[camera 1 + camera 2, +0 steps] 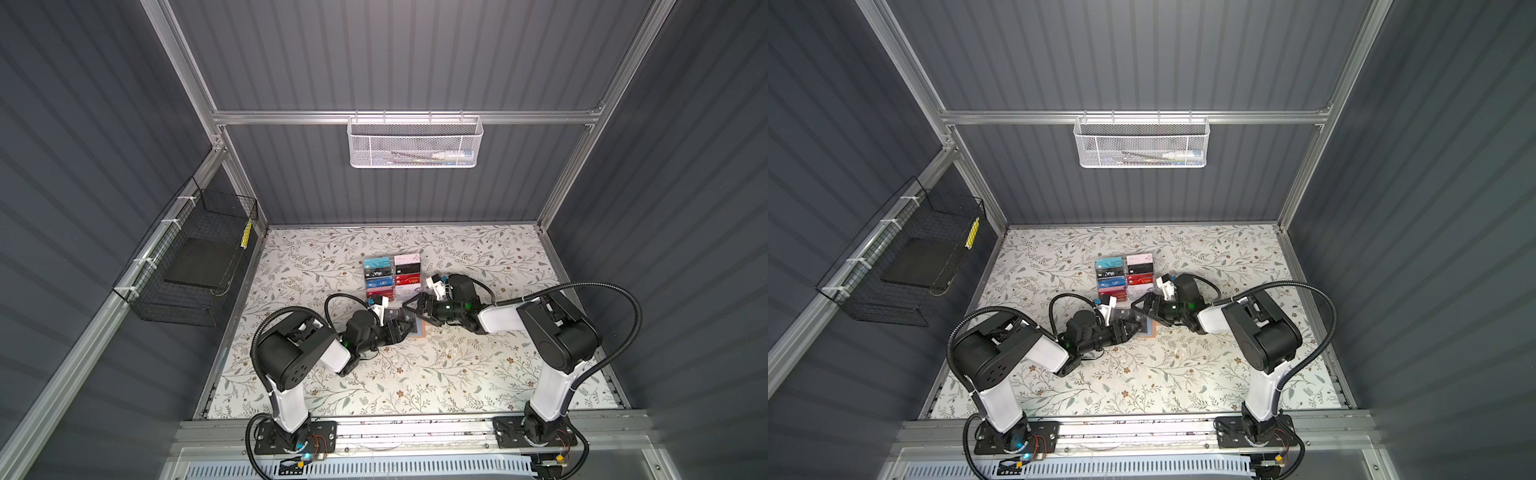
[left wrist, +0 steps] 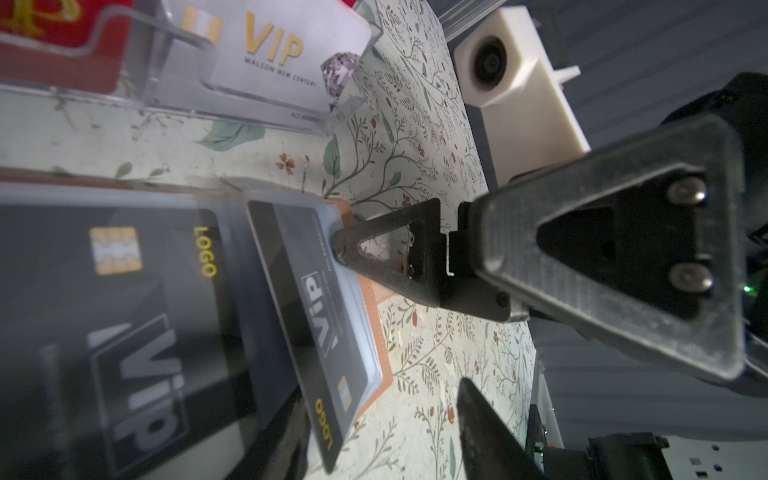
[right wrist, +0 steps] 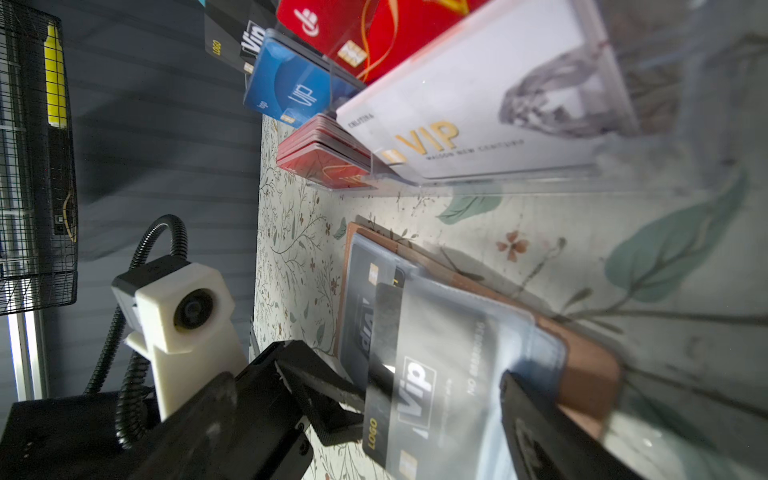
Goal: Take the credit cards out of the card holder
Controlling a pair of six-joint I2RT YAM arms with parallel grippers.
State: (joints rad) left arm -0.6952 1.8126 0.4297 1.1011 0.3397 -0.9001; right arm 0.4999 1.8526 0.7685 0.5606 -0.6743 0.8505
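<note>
Closest up, 1 black credit card (image 2: pixel 124 332) sits pocketed in the card holder (image 2: pixel 376 303) on the tabletop (image 2: pixel 415 124), a 2nd black card (image 2: pixel 291 291) half out at the left tool (image 1: pixel 405 324) (grip unclear), right tool (image 1: pixel 413 311) open, pressing the holder, so neither seems freed yet.

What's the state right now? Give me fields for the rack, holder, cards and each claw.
rack: clear, tiered, holds several cards
holder: open, lying flat in front of rack, apart from it
black card: partly out of its pocket, free end toward left claw
second black card: in its pocket
left claw: jaws either side of black card's free end; grip unclear
right claw: open, one finger on holder's page edge
</note>
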